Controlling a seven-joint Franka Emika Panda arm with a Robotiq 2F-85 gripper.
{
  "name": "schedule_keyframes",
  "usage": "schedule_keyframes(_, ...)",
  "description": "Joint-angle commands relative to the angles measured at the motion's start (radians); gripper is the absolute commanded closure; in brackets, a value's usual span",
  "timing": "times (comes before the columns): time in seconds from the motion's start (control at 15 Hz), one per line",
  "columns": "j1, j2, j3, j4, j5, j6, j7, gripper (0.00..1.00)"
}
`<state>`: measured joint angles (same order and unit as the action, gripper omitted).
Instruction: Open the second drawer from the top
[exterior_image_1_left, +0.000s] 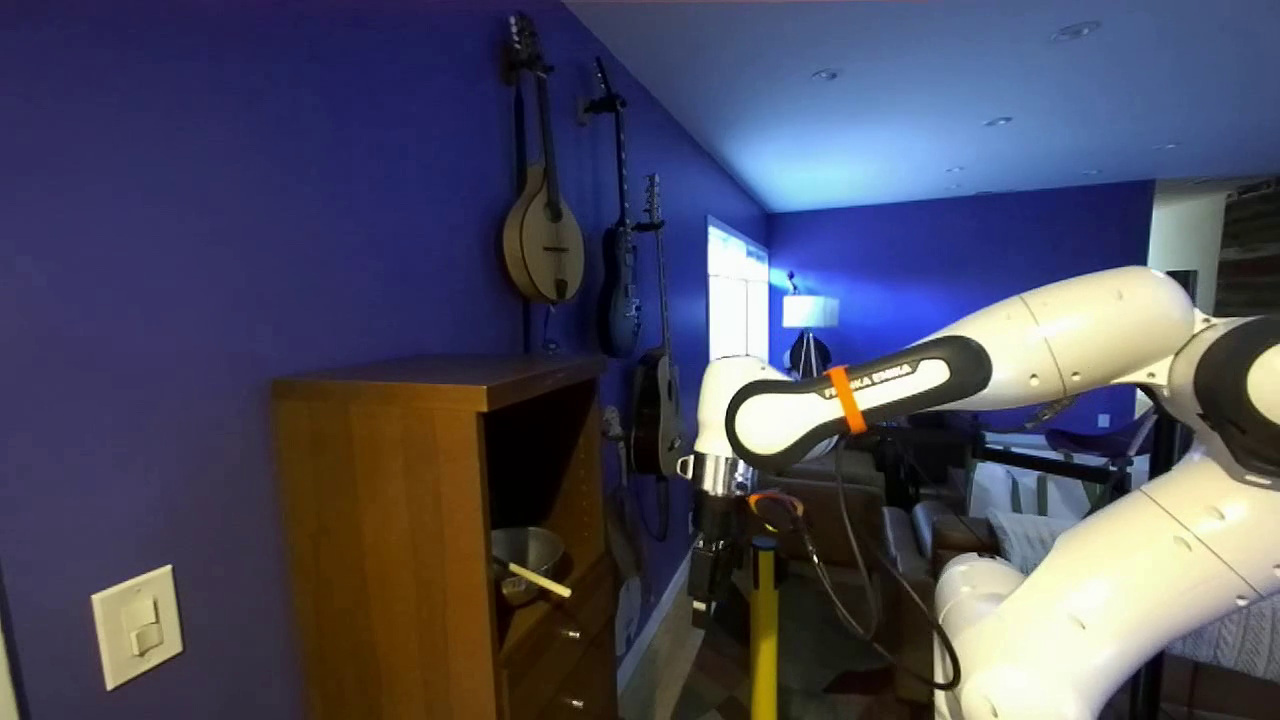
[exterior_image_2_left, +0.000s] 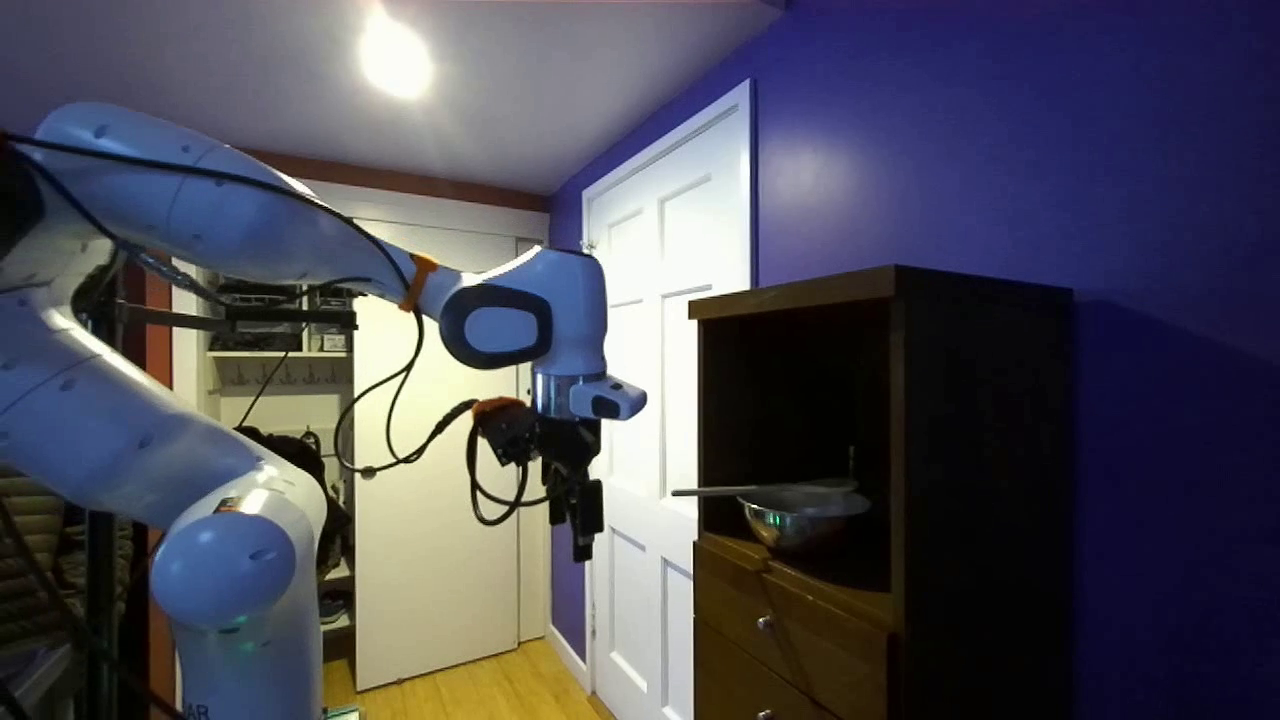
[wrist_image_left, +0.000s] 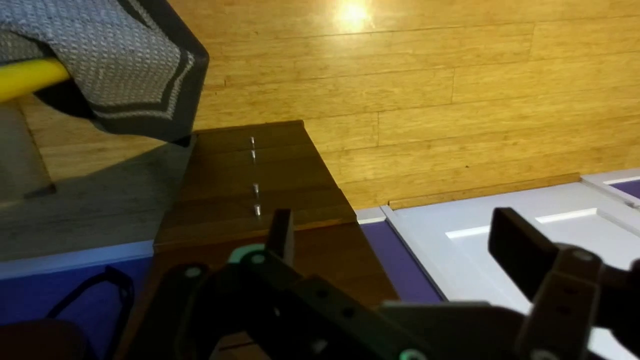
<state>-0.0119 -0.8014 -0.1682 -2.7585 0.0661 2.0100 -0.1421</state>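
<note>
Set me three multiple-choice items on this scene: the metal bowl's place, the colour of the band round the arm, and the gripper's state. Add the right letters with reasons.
1. Where is the metal bowl in relation to the wooden chest?
A) On top of it
B) Behind it
C) In its open compartment

2. What colour is the band round the arm?
A) Green
B) Orange
C) Pink

3. What state is the gripper in?
A) Open
B) Shut on the bowl
C) Shut on nothing

1: C, since both exterior views show the bowl inside that compartment, below the chest's top.
2: B, since the strip looks orange in both exterior views.
3: A, since the wrist view shows its fingers wide apart, gripping nothing.
</note>
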Motion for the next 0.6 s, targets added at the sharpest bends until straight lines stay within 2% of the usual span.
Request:
schedule_keyframes(0.0,-0.008,0.165,0.032,0.0,0.01,0.13,0.025,0.0)
schedule_keyframes(0.2,-0.025,0.301,0.046,-0.006,-0.014,0.217,0.043,0.0)
schedule_keyframes(0.33,-0.012,0.391,0.041,-0.01,-0.011,0.198,0.011,0.0)
schedule_keyframes(0.4,-0.018,0.302,0.041,-0.012,0.005,0.179,0.016,0.0)
schedule_keyframes(0.53,-0.018,0.373,0.044,-0.011,0.004,0.184,0.013,0.0)
